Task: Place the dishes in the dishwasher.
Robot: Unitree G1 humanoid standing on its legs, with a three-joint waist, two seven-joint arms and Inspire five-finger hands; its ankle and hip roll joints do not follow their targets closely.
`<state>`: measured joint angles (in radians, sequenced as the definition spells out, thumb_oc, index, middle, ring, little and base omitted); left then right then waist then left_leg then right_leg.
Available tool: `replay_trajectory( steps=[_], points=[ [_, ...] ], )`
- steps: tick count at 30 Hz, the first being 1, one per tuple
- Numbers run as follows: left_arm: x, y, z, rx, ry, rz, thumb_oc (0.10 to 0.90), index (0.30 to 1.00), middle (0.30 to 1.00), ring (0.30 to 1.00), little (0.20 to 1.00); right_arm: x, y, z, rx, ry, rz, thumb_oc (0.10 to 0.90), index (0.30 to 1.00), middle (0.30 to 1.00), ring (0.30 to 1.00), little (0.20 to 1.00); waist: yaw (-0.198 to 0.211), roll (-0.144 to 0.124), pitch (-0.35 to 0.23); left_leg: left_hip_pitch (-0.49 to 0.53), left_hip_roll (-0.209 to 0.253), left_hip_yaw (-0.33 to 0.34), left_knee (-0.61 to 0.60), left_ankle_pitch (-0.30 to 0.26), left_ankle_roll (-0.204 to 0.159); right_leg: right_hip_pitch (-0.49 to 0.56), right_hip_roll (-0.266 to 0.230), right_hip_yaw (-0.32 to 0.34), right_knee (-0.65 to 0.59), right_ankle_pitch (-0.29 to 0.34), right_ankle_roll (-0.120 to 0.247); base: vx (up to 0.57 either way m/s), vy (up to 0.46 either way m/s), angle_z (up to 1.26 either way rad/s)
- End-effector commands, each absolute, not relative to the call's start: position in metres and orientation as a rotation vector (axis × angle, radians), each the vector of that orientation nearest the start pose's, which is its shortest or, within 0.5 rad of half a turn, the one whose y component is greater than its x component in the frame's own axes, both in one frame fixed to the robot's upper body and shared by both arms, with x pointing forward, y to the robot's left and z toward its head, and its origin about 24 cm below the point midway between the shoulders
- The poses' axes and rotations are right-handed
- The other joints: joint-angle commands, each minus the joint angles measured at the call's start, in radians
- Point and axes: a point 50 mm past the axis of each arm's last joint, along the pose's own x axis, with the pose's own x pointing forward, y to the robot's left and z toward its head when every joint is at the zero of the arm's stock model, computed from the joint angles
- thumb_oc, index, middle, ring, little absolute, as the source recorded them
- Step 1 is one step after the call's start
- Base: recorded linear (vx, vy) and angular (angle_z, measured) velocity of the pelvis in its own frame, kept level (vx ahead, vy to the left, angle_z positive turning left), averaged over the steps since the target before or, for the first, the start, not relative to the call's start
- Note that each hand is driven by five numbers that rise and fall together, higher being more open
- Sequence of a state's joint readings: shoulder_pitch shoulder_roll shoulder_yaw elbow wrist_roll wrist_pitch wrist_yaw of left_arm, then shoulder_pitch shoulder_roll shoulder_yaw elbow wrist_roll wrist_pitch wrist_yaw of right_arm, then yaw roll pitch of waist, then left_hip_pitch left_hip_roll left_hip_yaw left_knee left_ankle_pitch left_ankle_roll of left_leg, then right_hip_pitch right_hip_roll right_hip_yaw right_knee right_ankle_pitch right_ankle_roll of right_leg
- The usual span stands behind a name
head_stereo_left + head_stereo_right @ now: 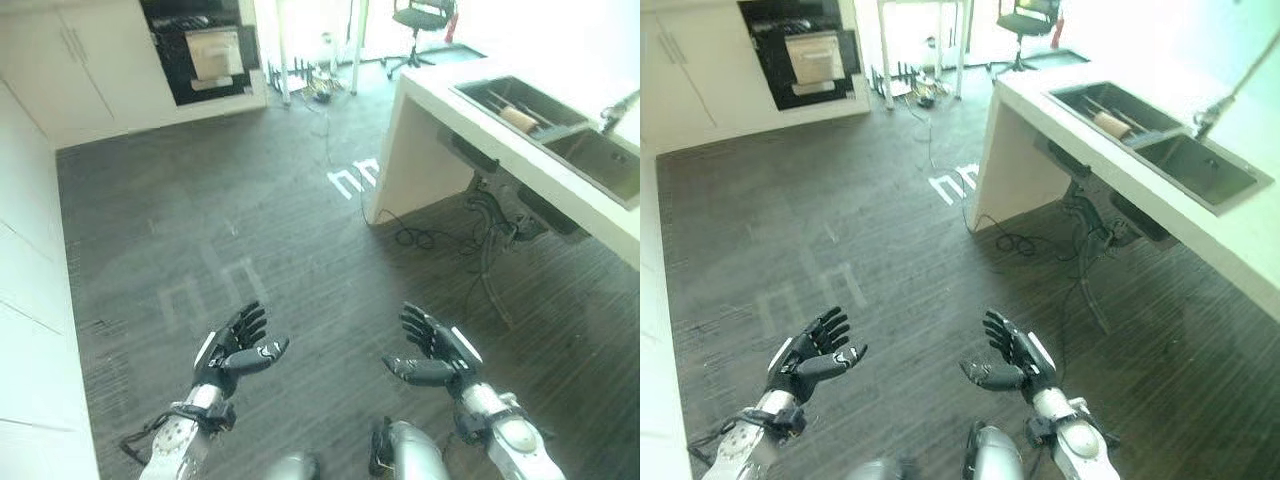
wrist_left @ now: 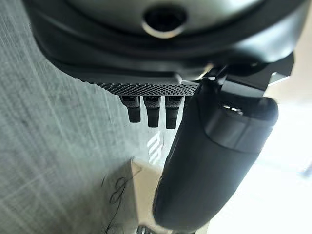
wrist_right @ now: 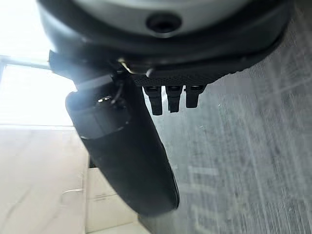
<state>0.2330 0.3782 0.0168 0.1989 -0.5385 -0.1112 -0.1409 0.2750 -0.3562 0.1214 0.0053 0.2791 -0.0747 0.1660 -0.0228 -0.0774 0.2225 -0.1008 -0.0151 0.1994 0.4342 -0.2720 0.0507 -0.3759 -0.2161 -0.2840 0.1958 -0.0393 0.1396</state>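
My left hand point(image 1: 235, 350) and right hand point(image 1: 437, 352) hover low over the dark wood floor, palms facing each other, fingers straight and spread, nothing in either. The wrist views show the same: the left hand point(image 2: 204, 161) and the right hand point(image 3: 131, 156) each have the thumb extended and hold nothing. A double sink point(image 1: 545, 130) is set in the white counter point(image 1: 440, 90) at the right, with a brownish object point(image 1: 519, 118) lying in its far basin. A dark open appliance with a pale door panel point(image 1: 212, 50) stands in the far cabinets.
White cabinets point(image 1: 30, 330) run along the left edge. Cables point(image 1: 480, 225) trail on the floor under the counter. An office chair point(image 1: 420, 25) and table legs point(image 1: 300, 70) stand at the far end. White tape marks point(image 1: 352, 178) lie on the floor.
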Motion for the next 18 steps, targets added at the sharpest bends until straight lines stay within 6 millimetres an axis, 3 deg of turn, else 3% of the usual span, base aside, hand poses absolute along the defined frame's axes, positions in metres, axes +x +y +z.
replay_trajectory(
  steps=[1, 2, 6, 7, 9, 10, 11, 12, 13, 14, 15, 18],
  points=[
    [0.208, 0.236, 0.026, -0.069, 0.032, -0.062, 0.800, 0.900, 0.900, 0.900, 0.900, 0.213, -0.208, 0.053, -0.072, -0.097, 0.195, 0.800, 0.900, 0.900, 0.900, 0.900, -0.015, 0.032, -0.033, 0.120, 0.030, -0.066, -0.134, -0.034, -0.043, 0.066, -0.041, 0.051, 0.104, 0.126, 0.047, 0.61, -0.483, -0.15],
    [0.210, 0.235, 0.027, -0.054, 0.025, -0.068, 0.800, 0.900, 0.900, 0.900, 0.900, 0.217, -0.206, 0.058, -0.068, -0.120, 0.185, 0.800, 0.900, 0.900, 0.900, 0.900, -0.009, 0.024, -0.049, 0.143, 0.037, -0.067, -0.134, -0.051, -0.050, 0.089, -0.045, 0.056, 0.104, 0.063, 0.044, 0.64, -0.509, -0.06],
    [0.212, 0.232, 0.030, -0.073, 0.026, -0.060, 0.800, 0.900, 0.900, 0.900, 0.900, 0.226, -0.204, 0.064, -0.079, -0.128, 0.176, 0.800, 0.900, 0.900, 0.900, 0.900, -0.008, 0.026, -0.088, 0.204, 0.067, -0.049, -0.134, -0.054, -0.079, 0.138, -0.003, 0.032, 0.104, 0.018, 0.022, 0.49, -0.366, 0.08],
    [0.212, 0.230, 0.031, -0.074, 0.019, -0.068, 0.800, 0.900, 0.900, 0.900, 0.900, 0.227, -0.205, 0.066, -0.087, -0.138, 0.174, 0.800, 0.900, 0.900, 0.900, 0.900, -0.008, 0.029, -0.100, 0.223, 0.076, -0.038, -0.134, -0.014, -0.093, 0.150, 0.014, 0.023, 0.104, 0.002, 0.005, 0.42, -0.312, 0.07],
    [0.211, 0.228, 0.034, -0.077, -0.009, -0.066, 0.800, 0.900, 0.900, 0.900, 0.900, 0.227, -0.210, 0.069, -0.101, -0.152, 0.161, 0.800, 0.900, 0.900, 0.900, 0.900, -0.001, 0.032, -0.108, 0.246, 0.098, -0.013, -0.134, 0.153, -0.132, 0.180, 0.045, 0.021, 0.104, -0.041, -0.034, 0.38, -0.299, -0.17],
    [0.211, 0.227, 0.034, -0.078, -0.009, -0.066, 0.800, 0.900, 0.900, 0.900, 0.900, 0.227, -0.210, 0.069, -0.101, -0.152, 0.160, 0.800, 0.900, 0.900, 0.900, 0.900, 0.000, 0.032, -0.108, 0.247, 0.098, -0.012, -0.134, 0.154, -0.133, 0.180, 0.045, 0.021, 0.104, -0.041, -0.035, 0.33, -0.271, -0.45],
    [0.210, 0.229, 0.035, -0.102, -0.030, -0.046, 0.800, 0.900, 0.900, 0.900, 0.900, 0.226, -0.215, 0.071, -0.123, -0.161, 0.158, 0.800, 0.900, 0.900, 0.900, 0.900, 0.005, 0.024, -0.102, 0.244, 0.109, 0.011, -0.056, 0.258, -0.160, 0.217, 0.056, 0.022, 0.104, -0.073, -0.064, 0.28, -0.247, -0.58],
    [0.210, 0.229, 0.037, -0.109, -0.053, -0.032, 0.800, 0.900, 0.900, 0.900, 0.900, 0.226, -0.218, 0.073, -0.141, -0.171, 0.158, 0.800, 0.900, 0.900, 0.900, 0.900, 0.006, 0.020, -0.098, 0.188, 0.118, 0.012, 0.077, 0.294, -0.173, 0.237, 0.067, 0.023, 0.104, -0.091, -0.086, 0.28, -0.243, -0.47],
    [0.210, 0.229, 0.037, -0.109, -0.053, -0.032, 0.800, 0.900, 0.900, 0.900, 0.900, 0.226, -0.218, 0.073, -0.141, -0.171, 0.158, 0.800, 0.900, 0.900, 0.900, 0.900, 0.006, 0.020, -0.098, 0.188, 0.118, 0.012, 0.077, 0.294, -0.173, 0.237, 0.067, 0.023, 0.104, -0.091, -0.086, 0.22, -0.251, -0.43],
    [0.211, 0.227, 0.043, -0.104, -0.100, -0.034, 0.800, 0.900, 0.900, 0.900, 0.900, 0.226, -0.221, 0.077, -0.158, -0.189, 0.144, 0.800, 0.900, 0.900, 0.900, 0.900, 0.015, 0.006, -0.088, 0.072, 0.132, 0.011, 0.238, 0.325, -0.169, 0.263, 0.071, 0.023, 0.104, -0.109, -0.113, 0.20, -0.224, -0.36],
    [0.213, 0.225, 0.049, -0.102, -0.140, -0.038, 0.800, 0.900, 0.900, 0.900, 0.900, 0.228, -0.223, 0.081, -0.167, -0.208, 0.125, 0.800, 0.900, 0.900, 0.900, 0.900, 0.024, 0.011, -0.067, -0.023, 0.139, -0.017, 0.289, 0.288, -0.152, 0.295, 0.090, 0.021, 0.104, -0.121, -0.119, 0.22, -0.232, -0.32],
    [0.212, 0.228, 0.057, -0.109, -0.187, -0.008, 0.800, 0.900, 0.900, 0.900, 0.900, 0.234, -0.220, 0.090, -0.165, -0.237, 0.134, 0.800, 0.900, 0.900, 0.900, 0.900, 0.037, 0.009, -0.061, -0.027, 0.097, -0.009, 0.139, 0.271, -0.126, 0.305, 0.104, 0.061, 0.104, -0.133, -0.106, 0.19, -0.011, -0.20]
  ],
)
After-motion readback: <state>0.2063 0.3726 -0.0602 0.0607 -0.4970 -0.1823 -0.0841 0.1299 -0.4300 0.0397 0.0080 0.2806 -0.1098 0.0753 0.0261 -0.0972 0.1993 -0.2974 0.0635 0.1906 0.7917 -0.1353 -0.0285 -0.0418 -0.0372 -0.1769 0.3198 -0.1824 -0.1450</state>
